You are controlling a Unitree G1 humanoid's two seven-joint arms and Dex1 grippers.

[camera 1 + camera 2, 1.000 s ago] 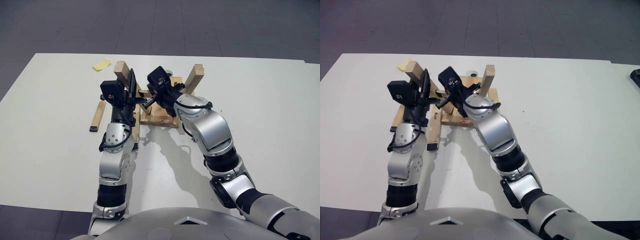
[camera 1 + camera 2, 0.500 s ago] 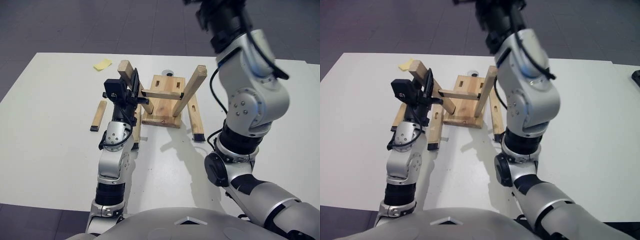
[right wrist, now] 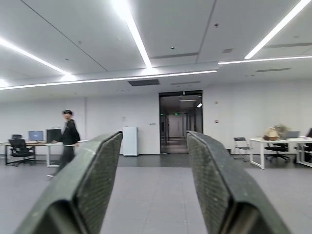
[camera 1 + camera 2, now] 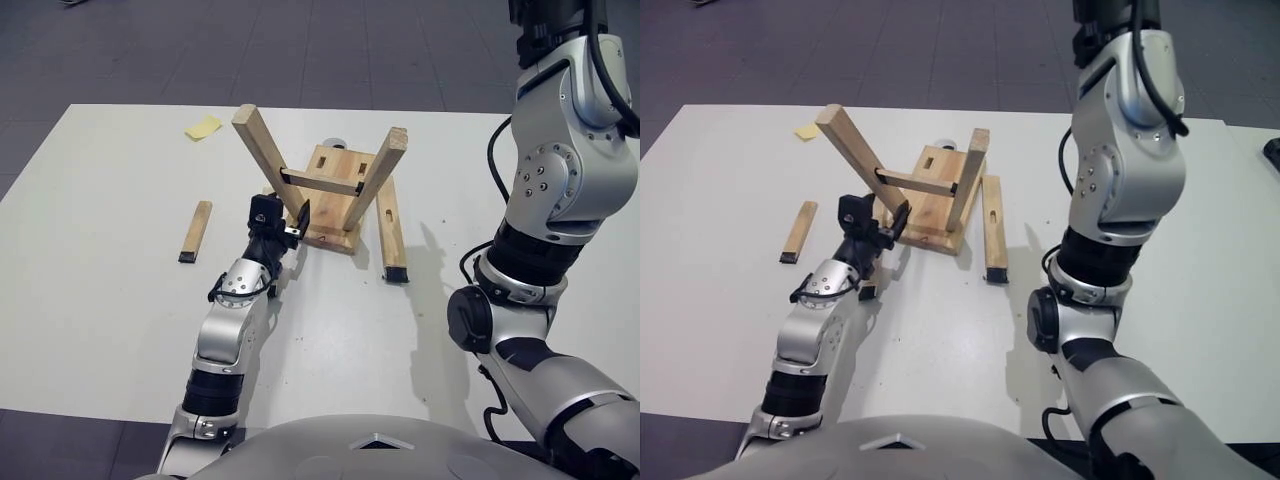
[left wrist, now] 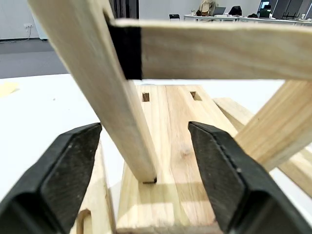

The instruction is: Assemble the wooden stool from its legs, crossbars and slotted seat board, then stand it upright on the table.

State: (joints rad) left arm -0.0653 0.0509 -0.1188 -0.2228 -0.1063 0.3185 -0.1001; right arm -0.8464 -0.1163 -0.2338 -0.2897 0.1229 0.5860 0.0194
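The left claw (image 4: 292,220) is spread wide and grips nothing. Its 2 pads (image 5: 73,170) stand either side of the foot of the left leg (image 4: 262,150) without touching it, at the near left corner of the seat board (image 4: 335,162). That pose reads as a guard: the leg leans outward from its slot, and the claw sits where it could steady it. The board lies flat, underside up, on the table (image 4: 100,300), so the stool is being built upside down. A right leg (image 4: 382,172) rises from the board's right side, and 1 crossbar (image 4: 322,183) ties the 2 legs above it. A loose leg (image 4: 391,235) lies just right of the board, a short bar (image 4: 195,232) well to its left. The right claw (image 3: 153,141), also open and empty, sits on an arm raised high to the board's right, likely to keep clear. A further piece by the board's left edge is mostly under the left arm. A small round thing (image 4: 335,145) behind the board is too hidden to name. How deep the left leg sits I cannot tell.
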